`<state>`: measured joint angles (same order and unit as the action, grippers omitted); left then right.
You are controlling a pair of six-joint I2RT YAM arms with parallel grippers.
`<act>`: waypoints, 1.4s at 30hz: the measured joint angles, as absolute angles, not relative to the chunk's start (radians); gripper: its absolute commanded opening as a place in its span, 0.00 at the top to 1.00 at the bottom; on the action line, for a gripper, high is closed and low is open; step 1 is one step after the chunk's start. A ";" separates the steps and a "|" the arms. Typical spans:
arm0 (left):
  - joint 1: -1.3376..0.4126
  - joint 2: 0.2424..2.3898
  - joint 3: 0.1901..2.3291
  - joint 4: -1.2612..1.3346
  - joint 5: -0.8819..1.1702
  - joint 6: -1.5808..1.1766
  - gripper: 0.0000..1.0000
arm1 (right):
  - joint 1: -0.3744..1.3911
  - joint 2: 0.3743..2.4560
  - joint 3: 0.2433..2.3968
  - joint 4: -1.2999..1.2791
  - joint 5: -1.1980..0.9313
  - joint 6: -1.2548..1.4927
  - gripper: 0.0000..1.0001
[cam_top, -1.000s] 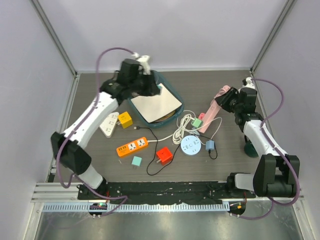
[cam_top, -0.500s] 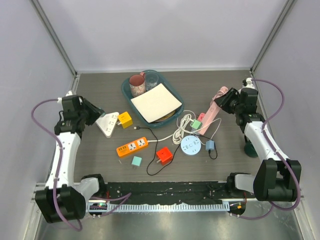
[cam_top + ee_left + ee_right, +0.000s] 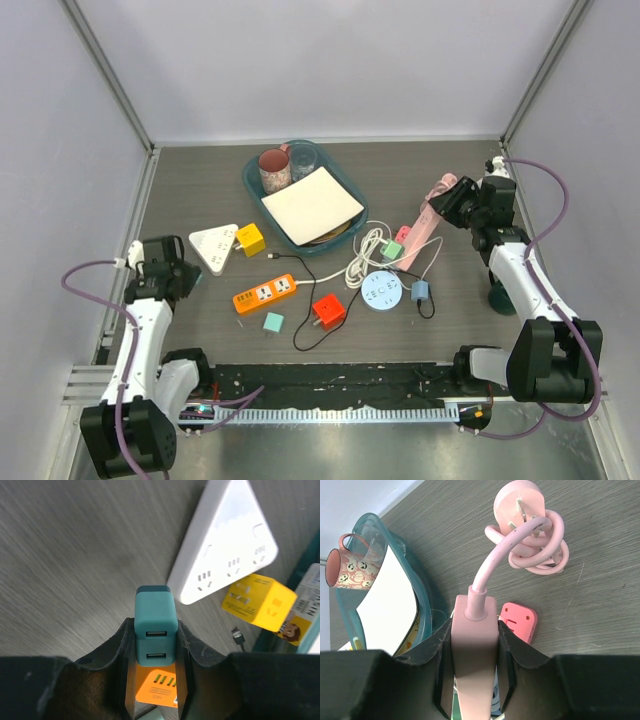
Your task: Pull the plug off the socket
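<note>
Near the left edge of the dark grey wood-grain table [image 3: 200, 190], the left gripper [image 3: 155, 637] is clamped on a teal plastic charger plug with two USB ports [image 3: 156, 612]. Its pads press the plug's two flat sides, so the body stands out ahead of the fingertips. The plug appears to be held above the table and sits in no socket that I can see, so the pull looks done on this side.

Just beyond it lie a white triangular power strip [image 3: 225, 545] and a yellow cube adaptor [image 3: 260, 602], close beside each other. An orange rectangular power strip [image 3: 265, 293] lies nearer the table's front edge. Toward the middle of the back edge stands a teal oval plastic tray [image 3: 248, 186] holding a sheet and cups.

Near the right edge, the right gripper [image 3: 475, 652] is closed on a pink rectangular power strip [image 3: 474, 625], gripping across its width close to the cable end. That hold would brace the socket body against a pull. Its pink cable [image 3: 535, 540] is coiled in the air ahead. Whether any plug sits in the strip's hidden part I cannot tell.
</note>
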<state>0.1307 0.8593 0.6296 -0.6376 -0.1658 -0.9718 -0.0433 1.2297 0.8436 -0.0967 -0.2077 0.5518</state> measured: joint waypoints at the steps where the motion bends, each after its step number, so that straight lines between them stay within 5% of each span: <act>1: 0.133 0.863 0.616 -0.641 -0.167 -0.991 1.00 | -0.043 1.230 0.844 -0.098 -0.208 0.552 0.99; 4: 0.140 0.886 0.579 -0.636 -0.164 -1.038 0.98 | -0.043 1.228 0.844 -0.099 -0.208 0.551 0.99; 7: 0.143 0.916 0.546 -0.617 -0.159 -1.070 0.84 | -0.043 1.225 0.844 -0.101 -0.208 0.550 0.99; 11: 0.146 0.933 0.517 -0.598 -0.156 -1.084 0.41 | -0.043 1.222 0.844 -0.105 -0.208 0.545 0.99; 17: 0.149 0.904 0.524 -0.582 -0.162 -1.069 0.15 | -0.043 1.222 0.852 -0.125 -0.213 0.530 0.99; 29: 0.086 0.963 0.834 -0.545 0.001 -0.786 0.16 | -0.044 1.207 0.854 -0.151 -0.354 0.530 0.99; 42: -0.554 1.367 1.244 -0.480 0.258 -0.525 0.19 | -0.044 1.197 0.850 -0.153 -0.526 0.572 0.99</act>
<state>-0.5541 1.3670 1.2438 -0.4801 0.2577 -0.5255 -0.0441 1.1969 0.8505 -0.1532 -0.5259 0.5716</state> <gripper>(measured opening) 0.815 0.366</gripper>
